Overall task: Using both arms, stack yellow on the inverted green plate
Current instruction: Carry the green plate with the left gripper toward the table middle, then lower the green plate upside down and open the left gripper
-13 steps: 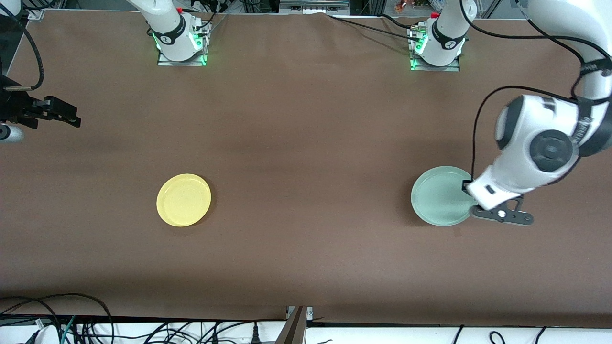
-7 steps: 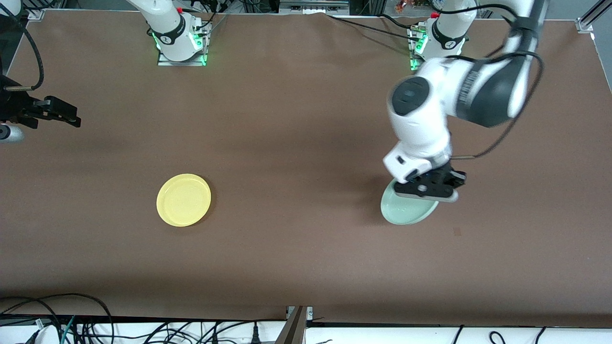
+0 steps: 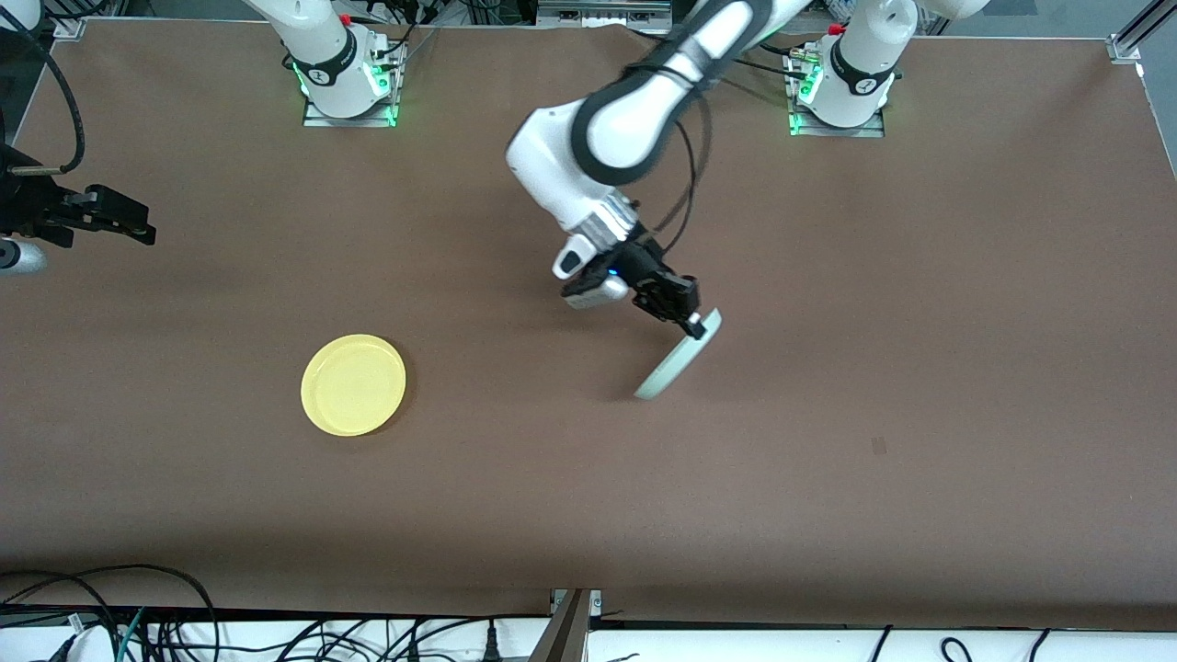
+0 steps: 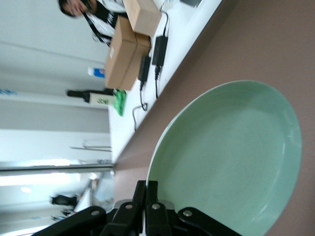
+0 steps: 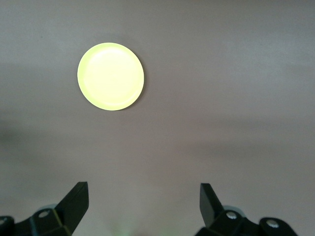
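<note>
so the round bright yellow plastic plate (image 3: 353, 384) sits flat on the brown table (image 3: 965, 276), left of centre in the front frame, toward the right arm's end. the round pale mint-green plate (image 3: 679, 360) is up off the table over the middle of the frame, tipped nearly on edge, well apart from the yellow one. the left gripper (image 3: 691, 324) is clamped onto its upper rim, the white left arm (image 3: 634, 119) reaching down to it from the top right of the frame. the right gripper (image 3: 124, 221) hangs at the left edge of the frame with its fingers spread, over the table's end, waiting.
</note>
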Controlling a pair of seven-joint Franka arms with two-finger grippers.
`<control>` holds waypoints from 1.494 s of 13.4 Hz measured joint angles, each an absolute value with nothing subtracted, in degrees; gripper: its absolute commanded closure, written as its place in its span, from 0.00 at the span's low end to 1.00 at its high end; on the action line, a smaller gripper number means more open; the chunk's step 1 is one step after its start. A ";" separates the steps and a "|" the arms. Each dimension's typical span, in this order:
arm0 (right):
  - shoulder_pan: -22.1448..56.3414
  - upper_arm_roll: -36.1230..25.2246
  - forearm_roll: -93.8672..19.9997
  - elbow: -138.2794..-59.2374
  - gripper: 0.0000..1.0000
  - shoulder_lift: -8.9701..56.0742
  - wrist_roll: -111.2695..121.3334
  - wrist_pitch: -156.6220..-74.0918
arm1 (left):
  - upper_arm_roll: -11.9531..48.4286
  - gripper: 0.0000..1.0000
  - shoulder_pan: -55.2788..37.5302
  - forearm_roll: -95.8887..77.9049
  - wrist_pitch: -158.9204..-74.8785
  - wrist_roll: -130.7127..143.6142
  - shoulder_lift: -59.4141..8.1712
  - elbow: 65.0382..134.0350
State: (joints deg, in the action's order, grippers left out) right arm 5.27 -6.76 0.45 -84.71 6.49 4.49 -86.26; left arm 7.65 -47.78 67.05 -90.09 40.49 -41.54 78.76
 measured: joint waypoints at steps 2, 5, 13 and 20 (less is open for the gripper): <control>5.27 -6.76 0.45 -84.71 0.00 6.49 4.49 -86.27 | 4.15 1.00 -54.12 70.64 -86.81 40.86 -46.16 76.15; 5.27 -6.76 0.45 -84.72 0.00 6.49 4.49 -86.27 | -0.21 1.00 -58.37 71.00 -86.29 40.85 -49.74 74.49; 5.26 -6.84 0.45 -84.71 0.00 6.49 4.48 -86.29 | -0.90 1.00 -58.57 72.19 -86.27 44.79 -54.96 73.26; 5.25 -6.85 0.45 -84.71 0.00 6.49 4.48 -86.36 | -0.76 0.00 -62.33 72.65 -84.61 49.31 -56.74 73.16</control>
State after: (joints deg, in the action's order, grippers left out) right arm 5.25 -6.85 0.45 -84.71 6.49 4.48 -86.36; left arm -0.76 -62.33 72.65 -84.61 49.31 -56.74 73.16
